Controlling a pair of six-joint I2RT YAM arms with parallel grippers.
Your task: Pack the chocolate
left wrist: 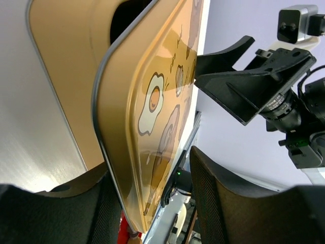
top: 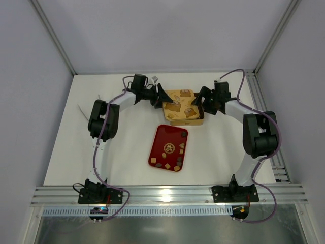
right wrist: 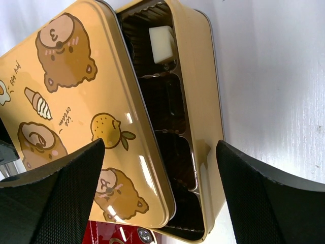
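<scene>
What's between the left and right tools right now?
The gold tin, its illustrated lid sitting partly off. The top view shows the left tool and right tool flanking it.

Only readable text is sitting on the gold tin lid (right wrist: 101,86). Handwritten "ice cream" is running beside the cone drawing (right wrist: 39,101); "fry egg" is showing at the lid's left edge, partly cut off. Red tray (top: 158,135) is carrying a gold emblem (top: 167,148) in its middle, too small to read. Seeing no brands or numbers.
</scene>
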